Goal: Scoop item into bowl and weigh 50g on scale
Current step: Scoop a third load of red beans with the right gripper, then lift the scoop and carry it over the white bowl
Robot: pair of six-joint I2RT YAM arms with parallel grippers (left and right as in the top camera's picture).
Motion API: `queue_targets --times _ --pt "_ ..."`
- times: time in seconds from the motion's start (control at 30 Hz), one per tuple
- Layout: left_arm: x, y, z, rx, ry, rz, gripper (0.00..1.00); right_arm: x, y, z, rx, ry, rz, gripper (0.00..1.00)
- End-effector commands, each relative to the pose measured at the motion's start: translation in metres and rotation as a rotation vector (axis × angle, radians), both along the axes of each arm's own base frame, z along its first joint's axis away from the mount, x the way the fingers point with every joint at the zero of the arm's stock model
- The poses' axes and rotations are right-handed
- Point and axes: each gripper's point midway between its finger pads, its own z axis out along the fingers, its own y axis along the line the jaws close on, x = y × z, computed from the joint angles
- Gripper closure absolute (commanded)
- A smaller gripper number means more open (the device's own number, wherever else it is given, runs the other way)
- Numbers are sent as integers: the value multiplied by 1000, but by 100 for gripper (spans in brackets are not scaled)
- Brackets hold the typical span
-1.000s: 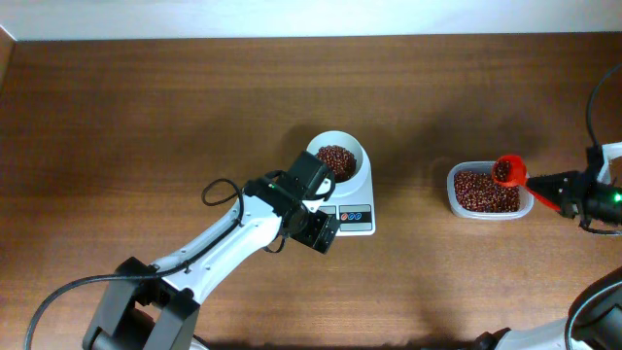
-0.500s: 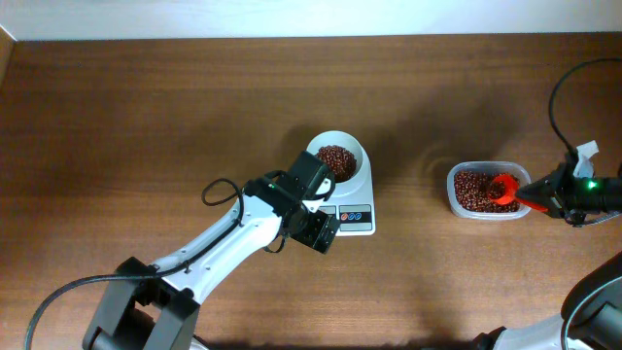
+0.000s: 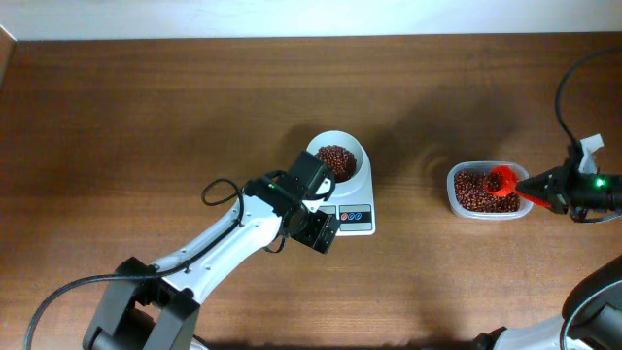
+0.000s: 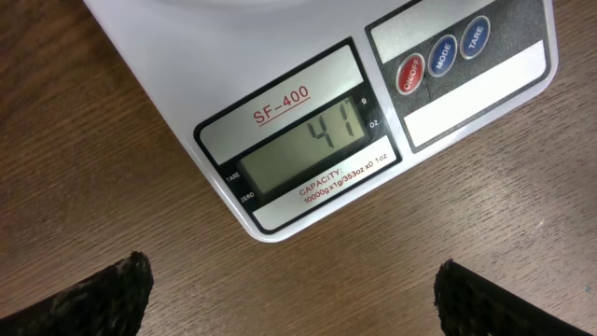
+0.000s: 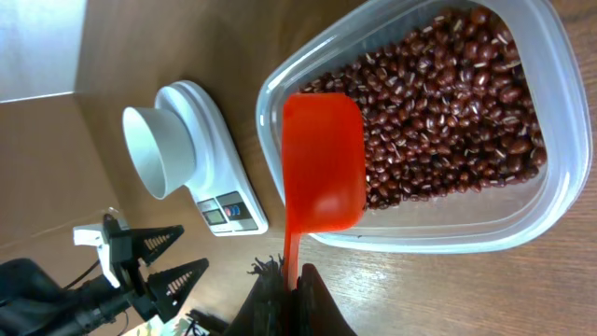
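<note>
- The white bowl point(image 3: 352, 144) sits on the scale point(image 3: 356, 216) at the middle of the table point(image 3: 146, 117), with a heap of red-brown beans point(image 3: 336, 157) already in it.
- The display point(image 4: 308, 140) reads 41 in the left wrist view. On that figure the weighing looks mostly done but short of the 50 g called for.
- The right gripper point(image 3: 544, 188), jaws pinching the handle of a red scoop point(image 3: 501, 181), holds it over the clear container point(image 3: 455, 194) of spare beans at the table's right, well apart from the scale. The right wrist view shows only the back of the scoop.
- The left gripper point(image 4: 294, 299) hovers just in front of the scale, jaws spread wide and holding nothing.
- What appears to be left is one small scoopful, carried to the bowl and tipped in sparingly so the reading does not overshoot.
</note>
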Motion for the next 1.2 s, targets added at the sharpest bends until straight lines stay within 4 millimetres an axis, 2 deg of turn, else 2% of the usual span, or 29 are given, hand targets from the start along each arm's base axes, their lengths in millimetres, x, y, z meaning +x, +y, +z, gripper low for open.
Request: queue_targets --times 0.0,0.07,0.2,0.43,0.6,0.73,0.8,0.83,1.07,1.17 --pt "-3 -3 5 -19 -8 -19 1 8 -1 19 26 -122 31 96" --pt "-3 -3 5 -19 -8 -19 1 11 5 30 73 -186 46 96" --pt "-3 -3 5 -19 -8 -19 1 10 5 29 71 -185 48 96" --pt "-3 -3 5 -19 -8 -20 1 16 12 41 136 -235 33 96" --pt "-3 -3 5 -19 -8 -19 1 26 22 60 215 -330 34 96" --pt "-3 -3 5 -19 -8 -19 1 37 59 67 261 -370 134 96" --pt "-2 -3 5 -19 -8 -19 1 48 93 82 337 -438 211 96" --pt "-3 -3 5 -19 -8 -19 1 52 103 83 354 -432 227 96" --pt "-3 -3 5 -19 -8 -19 1 80 196 87 411 -358 372 96" --pt "-3 -3 5 -19 -8 -19 1 88 227 77 352 -285 373 96"
